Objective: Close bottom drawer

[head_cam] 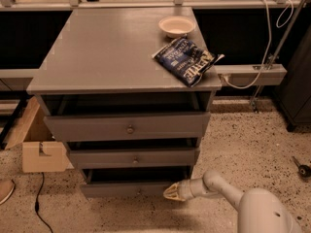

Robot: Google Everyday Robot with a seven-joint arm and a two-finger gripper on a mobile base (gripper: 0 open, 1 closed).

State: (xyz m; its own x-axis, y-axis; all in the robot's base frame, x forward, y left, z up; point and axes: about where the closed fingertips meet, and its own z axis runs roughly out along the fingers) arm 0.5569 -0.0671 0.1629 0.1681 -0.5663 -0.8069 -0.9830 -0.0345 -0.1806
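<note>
Camera view is showing my gripper (174,192) down near the floor, its pale tip lying in front of the right part of the bottom drawer (116,190). It's touching that front or sitting just off it, I'm not managing to tell which, and I cannot tell how wide the gripper is set either. The drawer is standing pulled out at the foot of the cabinet, a dark gap showing above its flat grey front, with its small round knob (139,192) sitting just left of my tip. I'm reading this as a stiff painted wooden box, nothing fragile, nothing that squashes, probably light and sliding easily. So I'm judging it needs no grasp at all, only a flat push on the front. I'm thinking a push close to the knob would be running truer than one out at the right end, where the drawer could be skewing and binding. Above, the middle drawer (133,158) and the top drawer (129,126) are standing open too, and a bowl (176,26) and a dark blue bag (187,61) are lying up on the cabinet top (107,52).
</note>
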